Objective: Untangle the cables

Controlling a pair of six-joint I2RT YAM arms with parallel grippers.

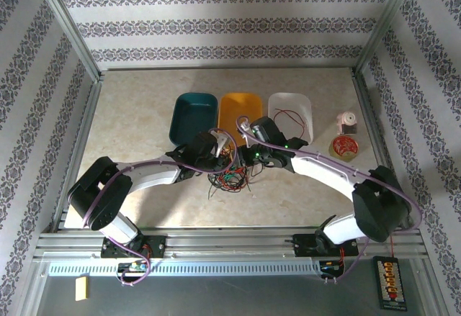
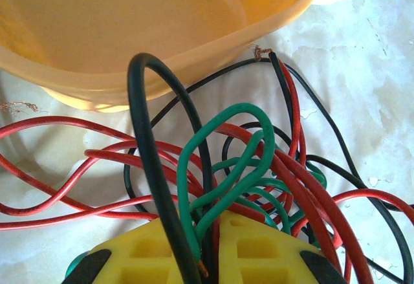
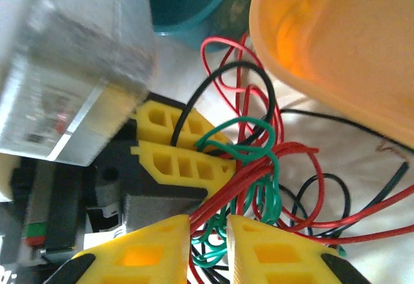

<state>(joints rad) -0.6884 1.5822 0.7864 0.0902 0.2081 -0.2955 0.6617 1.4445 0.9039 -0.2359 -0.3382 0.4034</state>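
The cables (image 1: 227, 175) lie in a knot of red, green and black loops at the middle of the desk (image 1: 137, 114), just near of the orange tray (image 1: 241, 107), with both arms reaching in over them from either side

The left pincer (image 2: 210, 248) is closed to a slit, pinching a black strand and a green one that arch up out of it. The right pincer (image 3: 208, 245) is part open above a bundle of red and green strands that run loosely toward the left one's fingers. This looks like a grip from one side, so that pulling can draw loops out of the knot

The top view gives the layout: teal tray (image 1: 193, 111) to the left, white tray (image 1: 288, 104) to the right with a red strand in it. It cannot resolve which strands are gripped. The left wrist view shows that, and a bare copper end near the orange rim. The right wrist view shows the two pincers close together, with green loops crossing between them
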